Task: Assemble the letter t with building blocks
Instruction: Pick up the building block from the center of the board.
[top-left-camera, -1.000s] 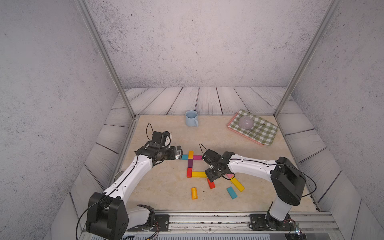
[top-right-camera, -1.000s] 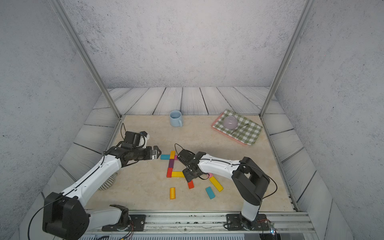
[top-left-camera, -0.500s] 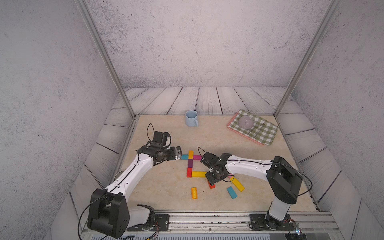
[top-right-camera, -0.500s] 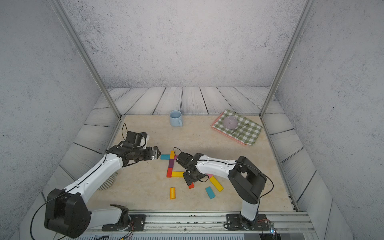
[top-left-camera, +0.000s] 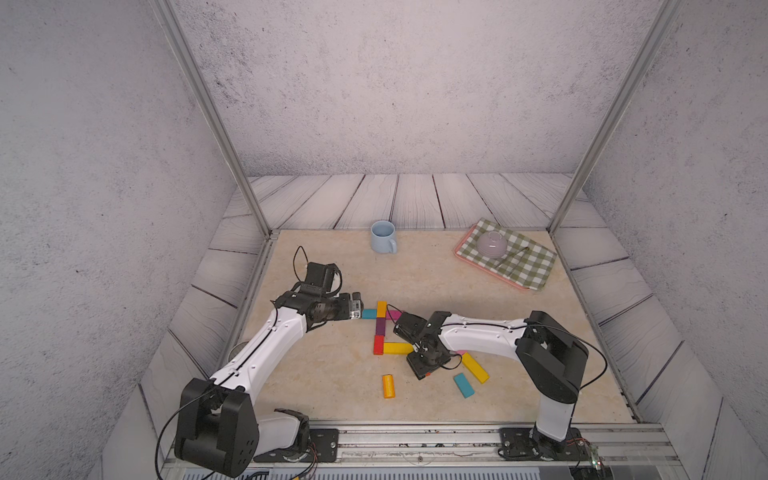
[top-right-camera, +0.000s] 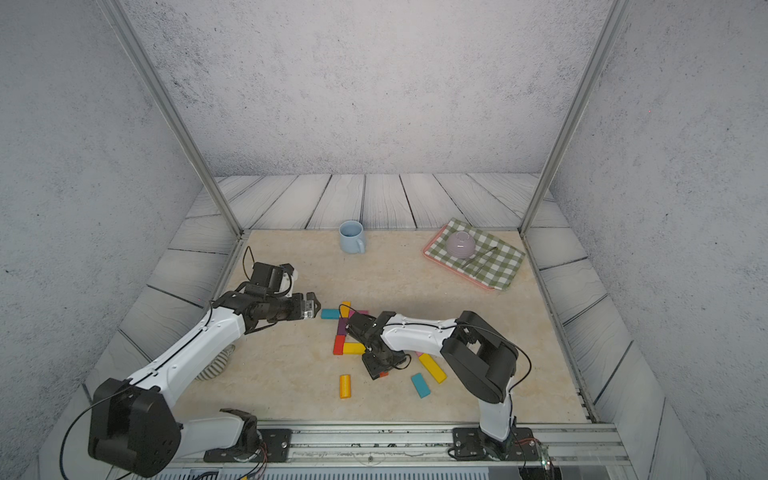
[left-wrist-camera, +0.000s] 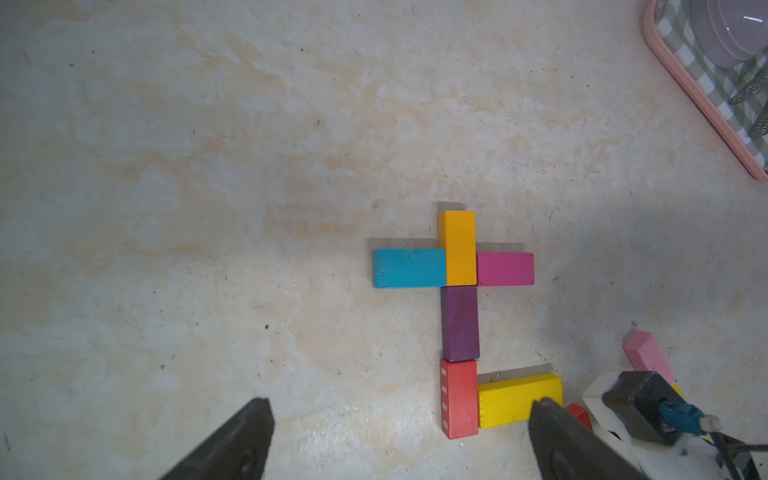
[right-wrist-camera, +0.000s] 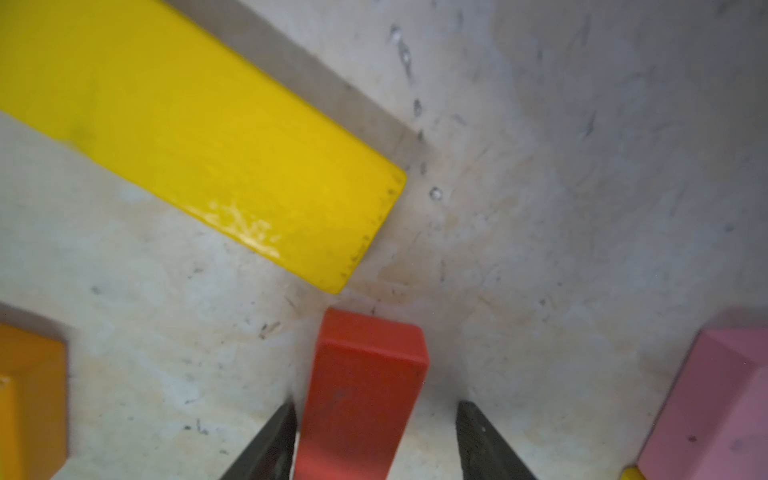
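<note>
While only the right arm sits low over the table (top-left-camera: 324, 386), I log the left gripper (top-left-camera: 358, 310) spread wide and empty, its fingers (left-wrist-camera: 232, 444) bare in the left wrist view; in both top views it shows next to the crossbar's teal end. Letter so far, all flat: orange block (left-wrist-camera: 457, 247) at the head of the stem, teal block (left-wrist-camera: 409, 268) and magenta block (left-wrist-camera: 505, 268) butted against its two sides as the crossbar, purple block (left-wrist-camera: 460, 324) touching under the orange, red stem block (left-wrist-camera: 459, 399) touching under the purple. Yellow block (left-wrist-camera: 515, 399) lies against the red stem block's foot, a bit skewed, sticking out on the magenta side. Right gripper (right-wrist-camera: 376, 405) is down at the loose red block (right-wrist-camera: 365, 386): jaws straddle it, one finger (right-wrist-camera: 272, 444) right at its side, a gap showing at the other, so not clamped. That block sits just off the yellow block's free end, not touching. Pink block (right-wrist-camera: 715, 407) lies near it on one side. In both top views the gripper body hides most of the loose red block. Loose orange block (top-left-camera: 388, 386), loose teal block (top-left-camera: 463, 385) and stray yellow block (top-left-camera: 475, 368) lie apart toward the rail side. Mug (top-left-camera: 383, 237), checked tray (top-left-camera: 519, 266) and bowl (top-left-camera: 491, 244) sit at the far edge, well apart from the blocks.
</note>
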